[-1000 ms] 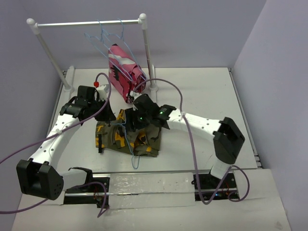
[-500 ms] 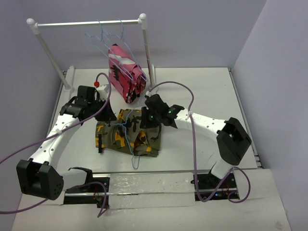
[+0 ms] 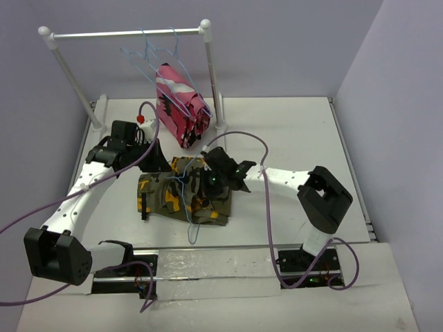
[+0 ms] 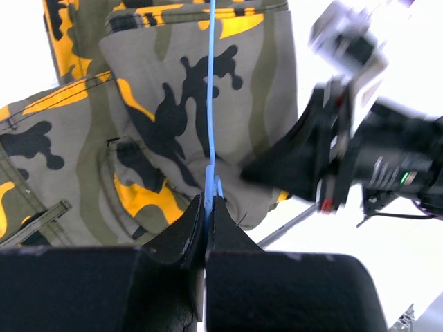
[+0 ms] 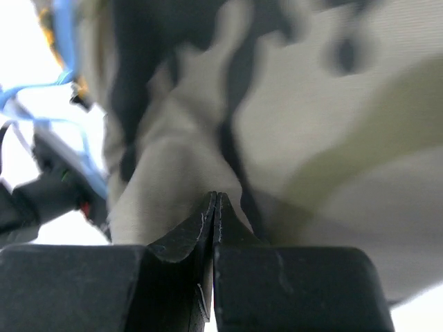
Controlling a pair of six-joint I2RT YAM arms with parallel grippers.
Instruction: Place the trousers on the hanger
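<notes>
Olive camo trousers (image 3: 160, 197) lie in a rumpled heap on the table (image 3: 291, 131), on the near side of the white rail (image 3: 124, 32), with the thin blue hanger (image 4: 210, 104) lying across them. It's soft, floppy cloth, probably fairly heavy, so I'd expect it to sag and slip off anything smooth. Grabbing the waistband or a folded edge seems the safest bet. The hanger looks light and springy (easy to twist if pinched off-centre).

Left gripper (image 4: 209, 202), toward the rail's left-post side of the heap, has its fingers clamped tight on the blue wire. Right gripper (image 5: 216, 198), below the rail's right post, is pinched closed on a fold of the camo cloth. Pink camo garment (image 3: 178, 104) hangs from the rail. No labels or writing I can read anywhere.
</notes>
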